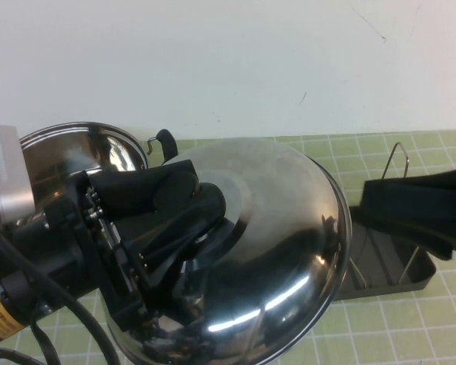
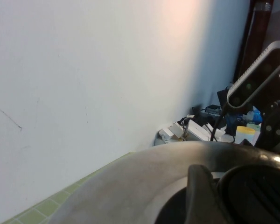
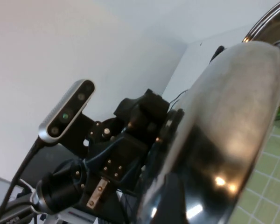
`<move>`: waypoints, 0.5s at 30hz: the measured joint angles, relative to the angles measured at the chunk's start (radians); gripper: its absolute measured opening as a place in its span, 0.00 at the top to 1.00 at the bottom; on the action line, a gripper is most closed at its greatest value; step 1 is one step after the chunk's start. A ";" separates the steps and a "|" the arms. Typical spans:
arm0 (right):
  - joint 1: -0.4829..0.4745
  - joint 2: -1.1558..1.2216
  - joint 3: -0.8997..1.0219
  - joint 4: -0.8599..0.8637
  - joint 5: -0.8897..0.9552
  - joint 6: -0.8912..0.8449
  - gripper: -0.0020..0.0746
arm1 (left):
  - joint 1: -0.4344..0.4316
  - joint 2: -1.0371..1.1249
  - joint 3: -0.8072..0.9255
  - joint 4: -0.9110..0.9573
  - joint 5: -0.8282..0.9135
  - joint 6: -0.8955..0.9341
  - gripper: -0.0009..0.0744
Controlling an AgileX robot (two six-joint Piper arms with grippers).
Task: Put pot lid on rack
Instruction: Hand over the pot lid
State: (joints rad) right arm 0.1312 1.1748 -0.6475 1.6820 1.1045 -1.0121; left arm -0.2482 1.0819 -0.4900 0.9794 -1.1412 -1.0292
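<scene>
The pot lid [image 1: 289,205] is a large shiny steel dome, held tilted up off the table in the middle of the high view. My left gripper [image 1: 194,204] is shut on its black knob [image 2: 257,196], with one finger [image 2: 200,193] beside the knob. The lid also shows in the left wrist view [image 2: 130,186] and the right wrist view [image 3: 233,116]. The rack [image 1: 387,266], a dark grey tray with wire loops [image 1: 399,156], lies at the right, partly behind the lid's edge. My right gripper [image 1: 376,204] hovers over the rack, close to the lid's right rim.
The steel pot [image 1: 83,152] with a black handle [image 1: 165,141] stands at the back left, behind my left arm. A white wall runs along the table's far edge. The green tiled mat [image 1: 380,334] covers the table.
</scene>
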 joint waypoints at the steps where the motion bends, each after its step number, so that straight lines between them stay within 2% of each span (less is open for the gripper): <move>1: 0.011 0.016 -0.014 0.000 0.000 0.000 0.25 | 0.000 0.000 0.000 0.000 0.000 0.008 0.56; 12: 0.166 0.182 -0.192 0.000 0.000 -0.013 0.25 | 0.000 0.001 0.000 0.000 0.000 0.024 0.56; 15: 0.206 0.212 -0.229 0.000 -0.009 -0.036 0.28 | 0.000 0.001 0.000 -0.007 0.000 0.024 0.56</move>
State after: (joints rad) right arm 0.3374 1.3871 -0.8764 1.6820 1.0951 -1.0482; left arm -0.2482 1.0825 -0.4900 0.9726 -1.1412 -1.0056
